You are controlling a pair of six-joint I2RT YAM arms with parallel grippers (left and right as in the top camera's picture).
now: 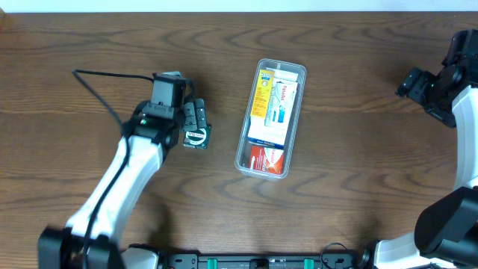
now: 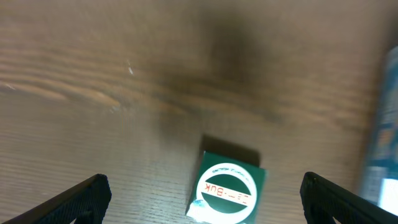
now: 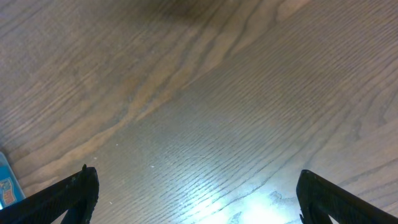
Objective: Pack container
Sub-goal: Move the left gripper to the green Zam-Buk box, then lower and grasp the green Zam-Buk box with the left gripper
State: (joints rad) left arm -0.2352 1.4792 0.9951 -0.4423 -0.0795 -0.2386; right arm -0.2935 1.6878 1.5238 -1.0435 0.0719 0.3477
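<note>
The clear plastic container lies at the table's middle, holding a yellow box, a white box and a red box. A small green box with a white ring label lies on the table left of it. My left gripper is open and hovers over the green box; in the left wrist view the box lies between the spread fingers, not touched. My right gripper is open and empty at the far right, over bare wood.
The wooden table carries nothing else. A black cable runs from the left arm toward the left. A blurred edge of the container shows at the right of the left wrist view.
</note>
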